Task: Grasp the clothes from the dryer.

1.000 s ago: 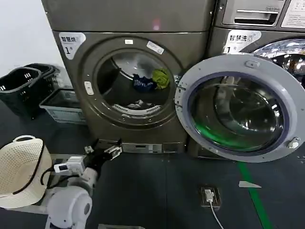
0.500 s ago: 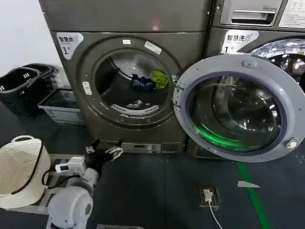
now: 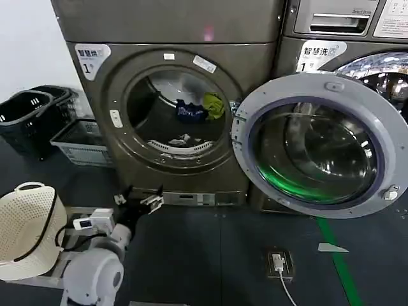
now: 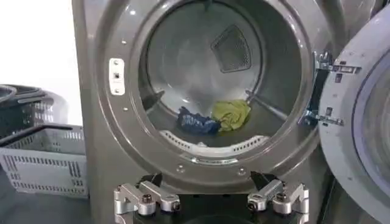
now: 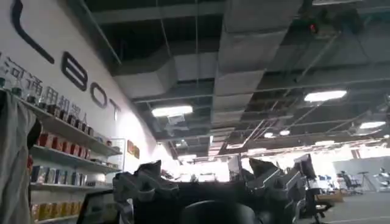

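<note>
The bronze-grey dryer (image 3: 172, 38) stands in front of me with its porthole open and the glass door (image 3: 319, 145) swung out to the right. Inside the drum lie the clothes: a dark blue piece (image 3: 190, 111), a yellow-green piece (image 3: 215, 105) beside it, and a dark-and-white patterned piece (image 3: 185, 138) nearer the front lip. The blue garment (image 4: 198, 123) and the yellow-green one (image 4: 231, 114) also appear in the left wrist view. My left gripper (image 3: 137, 197) (image 4: 208, 182) hangs open, low before the dryer's base, well below the porthole. My right gripper (image 5: 206, 170) is open, empty and aimed at the ceiling.
Black baskets (image 3: 25, 118) and a grey crate (image 3: 80, 141) stand left of the dryer. A white perforated basket (image 3: 25, 229) sits by my left arm. A silver machine (image 3: 344, 38) stands to the right behind the open door. A socket with a cable (image 3: 278, 261) lies on the floor.
The head view has shifted slightly, and my left gripper has stayed in about the same place. The clothes have not moved.
</note>
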